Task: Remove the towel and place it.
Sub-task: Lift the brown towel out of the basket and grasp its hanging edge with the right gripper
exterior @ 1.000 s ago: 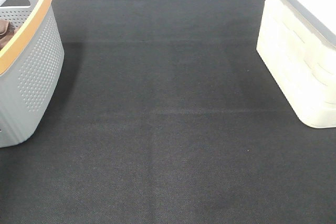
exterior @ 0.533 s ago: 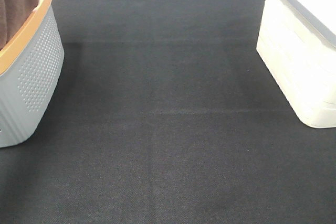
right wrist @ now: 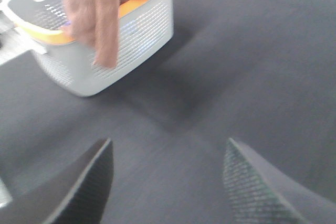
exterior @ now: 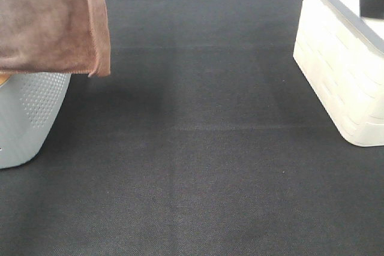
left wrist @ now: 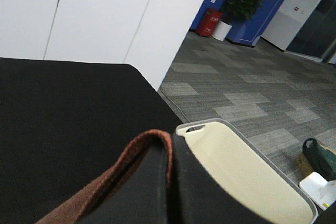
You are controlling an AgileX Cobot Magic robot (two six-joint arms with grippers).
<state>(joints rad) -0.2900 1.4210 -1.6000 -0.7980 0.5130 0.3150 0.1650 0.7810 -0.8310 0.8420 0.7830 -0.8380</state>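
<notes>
My left gripper (left wrist: 171, 153) is closed on the towel (exterior: 51, 19), pinching a fold of its stitched edge. The towel hangs straight down from that pinch, long axis vertical, directly above the grey basket (exterior: 30, 112). Whether its lower hem has cleared the basket's orange rim I cannot tell. From my right wrist view the cloth (right wrist: 102, 9) drapes in front of the basket's perforated wall.

My right gripper (right wrist: 165, 182) is open, with nothing between its fingers. It points toward the basket from well apart, across the bare table (exterior: 198, 148). So the left arm has the towel and the placing move is its job, I judge: carry it sideways away from the basket and lay it on the table.

The towel hides the basket's inside. The white crate (exterior: 342, 70), on the far side of the table from the basket, shows nothing in the visible part of its cream interior
</notes>
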